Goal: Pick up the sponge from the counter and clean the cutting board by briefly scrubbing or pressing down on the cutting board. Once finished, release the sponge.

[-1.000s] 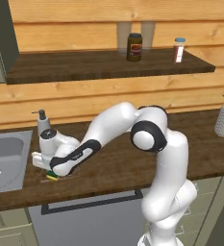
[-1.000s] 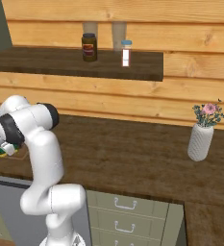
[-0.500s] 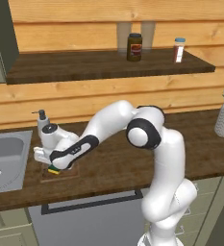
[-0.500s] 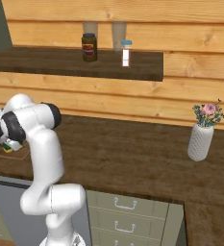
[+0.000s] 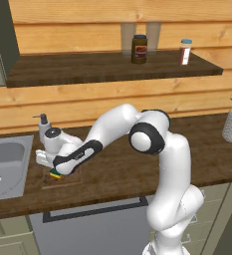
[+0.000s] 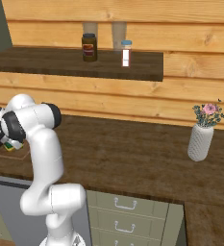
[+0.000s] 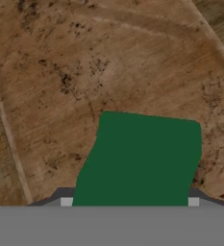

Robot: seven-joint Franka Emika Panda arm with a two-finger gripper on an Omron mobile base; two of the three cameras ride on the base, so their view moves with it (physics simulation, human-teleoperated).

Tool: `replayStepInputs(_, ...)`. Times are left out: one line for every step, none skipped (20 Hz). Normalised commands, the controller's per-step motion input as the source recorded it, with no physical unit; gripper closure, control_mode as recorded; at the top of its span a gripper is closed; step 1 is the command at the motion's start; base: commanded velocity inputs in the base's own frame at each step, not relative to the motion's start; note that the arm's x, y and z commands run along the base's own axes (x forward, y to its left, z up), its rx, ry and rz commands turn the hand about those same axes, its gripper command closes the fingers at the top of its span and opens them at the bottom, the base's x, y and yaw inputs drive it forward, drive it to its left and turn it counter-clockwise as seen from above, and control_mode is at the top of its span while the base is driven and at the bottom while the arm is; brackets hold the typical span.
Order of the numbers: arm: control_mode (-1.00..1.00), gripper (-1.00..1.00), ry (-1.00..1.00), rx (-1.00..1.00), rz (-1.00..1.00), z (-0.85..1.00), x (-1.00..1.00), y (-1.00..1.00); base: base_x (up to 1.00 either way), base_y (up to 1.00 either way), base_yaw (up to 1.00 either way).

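The green-topped, yellow-based sponge [image 5: 55,174] rests on the brown, speckled cutting board [image 5: 73,180] at the left of the dark wood counter [image 5: 117,172]. My gripper [image 5: 56,170] is bent low over it, shut on the sponge and pressing it onto the board. In the hand view the green sponge [image 7: 142,158] sits between my fingertips [image 7: 193,202], with the stained cutting board [image 7: 108,72] spread beneath. In the right base view, the sponge [image 6: 8,147] peeks out under the gripper [image 6: 6,144] at the far left, above the cutting board [image 6: 18,154].
A steel sink [image 5: 3,169] lies just left of the board, and a soap dispenser [image 5: 44,127] stands behind it. A white vase with flowers [image 6: 201,141] stands at the right of the counter. The upper shelf [image 5: 107,67] holds a jar [image 5: 139,49] and a small bottle [image 5: 185,52].
The hand has slid a little across the board with the sponge still gripped, and the elbow has swung slightly left. The board itself has stayed put.
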Motion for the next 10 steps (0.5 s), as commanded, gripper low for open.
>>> replayStepInputs(-1.00, 1.00, -0.04, 0.08, 0.01, -0.10, 0.47, -0.42, 0.00, 0.00, 0.00)
replayStepInputs(-1.00, 1.00, -0.05, 0.08, 0.00, -0.12, 0.46, -0.44, 0.00, 0.00, 0.00)
replayStepInputs(-1.00, 1.00, -0.05, 0.07, 0.00, -0.15, 0.41, -0.44, 0.00, 0.00, 0.00)
replayStepInputs(-1.00, 1.00, -0.05, 0.04, 0.00, -0.22, 0.43, -0.39, 0.00, 0.00, 0.00)
replayStepInputs(-1.00, 1.00, -0.07, 0.00, 0.00, -0.28, 0.42, -0.26, 0.00, 0.00, 0.00)
replayStepInputs(-1.00, 1.00, -0.07, 0.00, 0.00, -0.26, 0.43, -0.24, 0.00, 0.00, 0.00)
replayStepInputs(-1.00, 1.00, -0.05, 0.00, 0.00, -0.26, 0.46, -0.26, 0.00, 0.00, 0.00)
replayStepInputs(-1.00, 1.00, -0.05, 0.00, 0.00, -0.25, 0.48, -0.32, 0.00, 0.00, 0.00)
replayStepInputs(-1.00, 1.00, -0.04, 0.00, 0.00, -0.27, 0.52, -0.42, 0.00, 0.00, 0.00)
replayStepInputs(-1.00, 1.00, -0.02, 0.00, 0.00, -0.26, 0.56, -0.48, 0.00, 0.00, 0.00)
